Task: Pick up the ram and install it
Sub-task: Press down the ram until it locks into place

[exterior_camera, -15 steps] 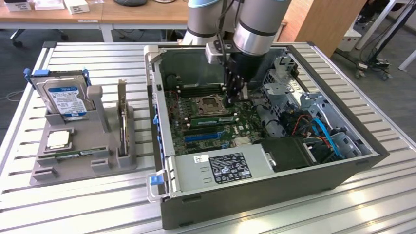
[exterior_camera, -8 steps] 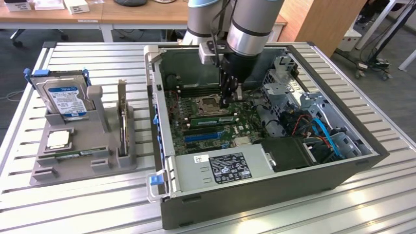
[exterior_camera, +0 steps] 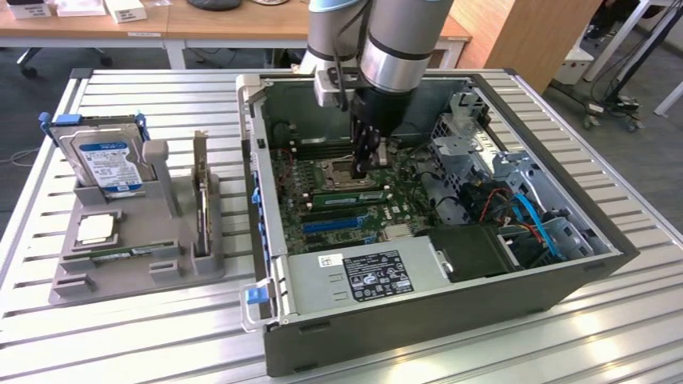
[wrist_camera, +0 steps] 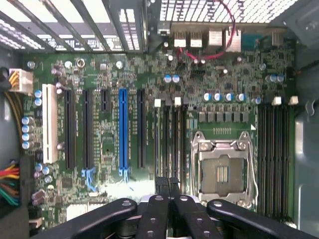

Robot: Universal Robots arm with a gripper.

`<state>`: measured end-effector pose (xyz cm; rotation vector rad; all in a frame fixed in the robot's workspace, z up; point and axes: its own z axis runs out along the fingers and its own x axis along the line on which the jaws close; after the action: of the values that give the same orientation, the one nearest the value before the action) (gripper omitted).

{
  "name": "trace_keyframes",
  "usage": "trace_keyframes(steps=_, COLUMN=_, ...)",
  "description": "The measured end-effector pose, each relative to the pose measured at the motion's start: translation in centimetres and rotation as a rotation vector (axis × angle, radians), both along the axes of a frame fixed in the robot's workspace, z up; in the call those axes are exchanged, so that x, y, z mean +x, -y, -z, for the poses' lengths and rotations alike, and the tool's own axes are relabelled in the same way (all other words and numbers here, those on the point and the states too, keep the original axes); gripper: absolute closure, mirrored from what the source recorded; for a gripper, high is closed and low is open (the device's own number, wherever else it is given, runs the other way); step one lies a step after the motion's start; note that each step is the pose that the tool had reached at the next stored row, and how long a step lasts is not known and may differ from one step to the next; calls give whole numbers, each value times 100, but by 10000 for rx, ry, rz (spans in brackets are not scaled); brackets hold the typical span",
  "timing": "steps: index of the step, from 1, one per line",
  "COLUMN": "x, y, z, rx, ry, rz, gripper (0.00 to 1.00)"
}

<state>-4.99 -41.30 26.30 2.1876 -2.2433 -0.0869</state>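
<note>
One pincer [exterior_camera: 366,170] reaches down inside the open computer case [exterior_camera: 555,280], clenched with its fingertips [wrist_camera: 168,186] pressed together over the memory slots [wrist_camera: 169,139] beside the processor socket [wrist_camera: 222,172] — a ram [exterior_camera: 347,194] stick lies seated on the motherboard [wrist_camera: 109,74] just below the pincer.

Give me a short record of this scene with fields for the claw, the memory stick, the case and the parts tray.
claw: black claw, shut, down inside the case above the motherboard
ram: long thin green circuit-board stick, lying along a slot beside the metal processor socket, under the claw tip; contact unclear
case: open grey computer case, lying on its side
tray: grey parts holder carrying a blue-labelled silver hard drive
</note>
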Motion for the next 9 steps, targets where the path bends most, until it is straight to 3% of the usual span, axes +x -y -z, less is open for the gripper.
trace_keyframes(steps=9, x=-172, y=0, z=9, rx=-1, ry=0, rz=1, gripper=90)
